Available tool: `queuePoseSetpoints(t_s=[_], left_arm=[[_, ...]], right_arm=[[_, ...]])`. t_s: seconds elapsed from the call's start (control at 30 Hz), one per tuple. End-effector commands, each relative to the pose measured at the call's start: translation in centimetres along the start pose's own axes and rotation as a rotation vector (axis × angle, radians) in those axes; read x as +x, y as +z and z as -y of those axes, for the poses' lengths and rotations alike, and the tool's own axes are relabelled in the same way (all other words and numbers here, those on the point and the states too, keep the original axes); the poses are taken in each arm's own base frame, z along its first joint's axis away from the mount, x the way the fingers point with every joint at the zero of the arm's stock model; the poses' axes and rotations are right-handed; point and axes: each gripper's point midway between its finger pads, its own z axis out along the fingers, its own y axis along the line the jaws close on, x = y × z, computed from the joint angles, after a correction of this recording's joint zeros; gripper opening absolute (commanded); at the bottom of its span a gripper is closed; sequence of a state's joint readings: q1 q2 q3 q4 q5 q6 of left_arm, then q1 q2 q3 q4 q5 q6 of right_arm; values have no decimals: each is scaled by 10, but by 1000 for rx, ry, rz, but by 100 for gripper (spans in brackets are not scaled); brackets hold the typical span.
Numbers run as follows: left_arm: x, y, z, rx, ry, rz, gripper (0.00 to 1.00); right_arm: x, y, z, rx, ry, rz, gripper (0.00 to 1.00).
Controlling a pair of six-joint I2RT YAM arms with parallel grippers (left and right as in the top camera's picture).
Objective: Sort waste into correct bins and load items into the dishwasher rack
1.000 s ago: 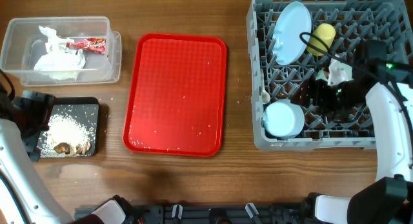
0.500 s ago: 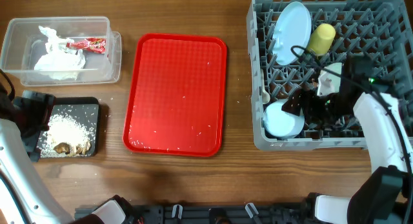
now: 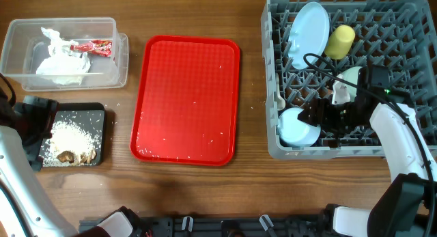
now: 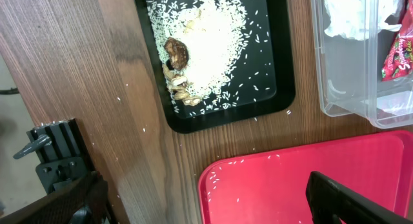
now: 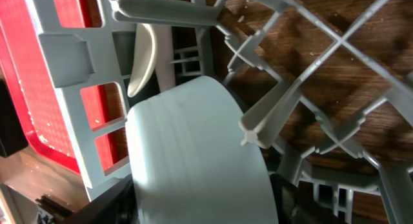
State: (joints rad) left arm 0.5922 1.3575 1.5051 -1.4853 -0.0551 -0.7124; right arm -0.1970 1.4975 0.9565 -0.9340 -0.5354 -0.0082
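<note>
The grey dishwasher rack (image 3: 273,149) stands at the right. In it are the pale blue plate (image 3: 308,32), the yellow-green cup (image 3: 341,40) and the pale blue bowl (image 3: 298,126). My right gripper (image 3: 319,116) is inside the rack, open, with a finger on each side of the bowl (image 5: 193,153). A white utensil (image 5: 142,56) leans in the rack's corner. My left gripper (image 3: 35,122) is open and empty by the black tray (image 3: 100,113), which holds rice and brown lumps (image 4: 187,62). The clear tub (image 3: 120,59) holds the napkin (image 3: 63,65) and the red wrapper (image 3: 94,48). I can make out only part of the pale green bowl.
The flat red serving tray (image 3: 186,100) lies in the middle with a few rice grains on it. Loose grains are scattered on the wood near the black tray (image 4: 258,121). The rack's upright pegs (image 5: 271,114) crowd around my right gripper.
My right gripper has moved down and slightly left inside the rack, up to the pale blue bowl. The bowl and the left arm have not moved.
</note>
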Motion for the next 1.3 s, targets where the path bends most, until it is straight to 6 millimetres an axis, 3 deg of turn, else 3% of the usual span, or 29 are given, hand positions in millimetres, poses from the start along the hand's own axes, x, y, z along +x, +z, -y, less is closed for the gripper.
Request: queuePoseSetpoints(t_s=[0.0,0.47,0.57,0.67,0.87,1.13,1.27], left_arm=[[-3,-2,-1,0,-2,12,100],[-3,-2,-1,0,-2,12,100],[-3,-2,-1,0,-2,12,100],[-3,-2,-1,0,-2,12,100],[-3,-2,-1,0,-2,12,100],[-3,-2,-1,0,-2,12,100],[-3,-2,-1,0,-2,11,100]], right_arm=[[2,-6,-6,-12,30,-8,60],[-23,-67,-44,-26,-27,102,62],[-19,-65,-38,6,-15,82,65],[-15,-61,-13,127,33,73,68],[-3,-30,6,135,71,57,76],[4,-8,6,65,18,52,78],[3,-6,-5,-4,-28,59,76]])
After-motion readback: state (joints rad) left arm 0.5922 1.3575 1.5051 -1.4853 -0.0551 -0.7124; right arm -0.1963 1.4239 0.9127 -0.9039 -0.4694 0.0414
